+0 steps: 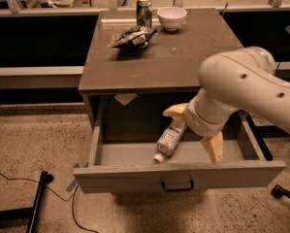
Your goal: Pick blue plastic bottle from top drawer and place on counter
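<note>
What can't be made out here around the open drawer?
All in the camera view:
- blue plastic bottle: its far end is hidden behind the tool, which hangs over the top drawer with its fingers apart.
- Drawer's right interior: covered by the arm.
- Bottle's label print: too small to read.
- Arm's base: cut off by the right edge.

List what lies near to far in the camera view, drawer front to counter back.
Dark metal pull handle → clear blue plastic bottle in grey top drawer, open gripper at its right → crumpled snack bag → white bowl.
</note>
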`<state>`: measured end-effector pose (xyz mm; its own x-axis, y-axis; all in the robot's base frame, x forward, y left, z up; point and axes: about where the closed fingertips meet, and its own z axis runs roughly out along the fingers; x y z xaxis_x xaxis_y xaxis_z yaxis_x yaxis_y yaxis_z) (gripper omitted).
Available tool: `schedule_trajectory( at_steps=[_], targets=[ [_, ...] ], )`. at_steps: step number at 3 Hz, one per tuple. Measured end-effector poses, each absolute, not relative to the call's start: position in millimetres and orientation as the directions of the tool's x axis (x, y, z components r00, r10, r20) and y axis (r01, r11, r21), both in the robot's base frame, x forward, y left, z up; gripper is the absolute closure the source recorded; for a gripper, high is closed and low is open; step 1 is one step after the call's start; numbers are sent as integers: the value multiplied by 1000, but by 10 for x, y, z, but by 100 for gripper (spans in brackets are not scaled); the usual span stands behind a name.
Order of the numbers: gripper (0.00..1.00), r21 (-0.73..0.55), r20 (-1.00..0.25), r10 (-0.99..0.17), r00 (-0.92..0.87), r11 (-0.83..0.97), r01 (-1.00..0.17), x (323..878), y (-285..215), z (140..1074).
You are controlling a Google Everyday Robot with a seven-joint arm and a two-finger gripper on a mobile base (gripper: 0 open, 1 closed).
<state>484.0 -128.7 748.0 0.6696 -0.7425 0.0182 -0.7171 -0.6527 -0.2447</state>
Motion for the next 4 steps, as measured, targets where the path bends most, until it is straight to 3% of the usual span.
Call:
schedule_trajectory(
  at_steps=[2,4],
  targets=[
    [0,-265,29,-705,708,-689,-675,4830,-1317,7505],
    [0,-208,147,-564,812,-821,-532,5090,-1257,7342]
  ],
)
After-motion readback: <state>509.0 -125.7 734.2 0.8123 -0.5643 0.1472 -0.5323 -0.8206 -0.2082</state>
